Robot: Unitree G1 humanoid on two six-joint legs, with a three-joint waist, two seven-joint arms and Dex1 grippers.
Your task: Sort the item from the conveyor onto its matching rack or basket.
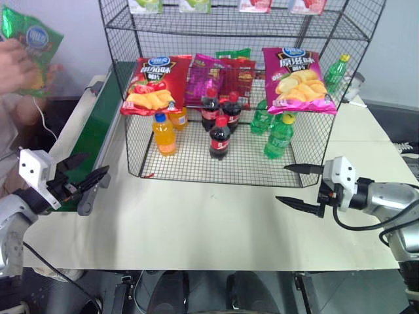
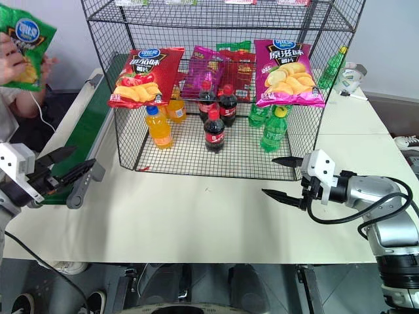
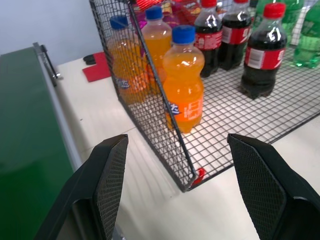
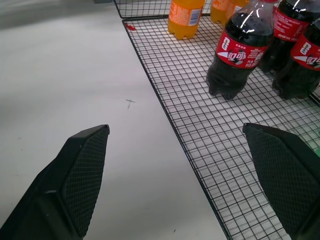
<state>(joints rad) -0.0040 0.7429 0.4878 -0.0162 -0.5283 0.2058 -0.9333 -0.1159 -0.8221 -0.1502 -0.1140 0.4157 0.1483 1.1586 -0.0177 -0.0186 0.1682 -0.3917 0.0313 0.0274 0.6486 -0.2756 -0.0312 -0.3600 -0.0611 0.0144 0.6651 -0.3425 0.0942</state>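
A person's hand holds the item, a shiny green crisp bag, up at the far left above the conveyor. The dark green belt runs along the table's left side, past the rack. My left gripper hovers open and empty at the belt's near end, pointing toward the rack's front left corner. My right gripper stands open and empty over the table just before the rack's front right. The right wrist view has the rack's wire floor between its fingers.
A red crisp bag and a magenta one hang on the rack's front. Orange bottles, cola bottles and green bottles stand on its floor. Another green bottle stands behind at the right. Bare table lies between my grippers.
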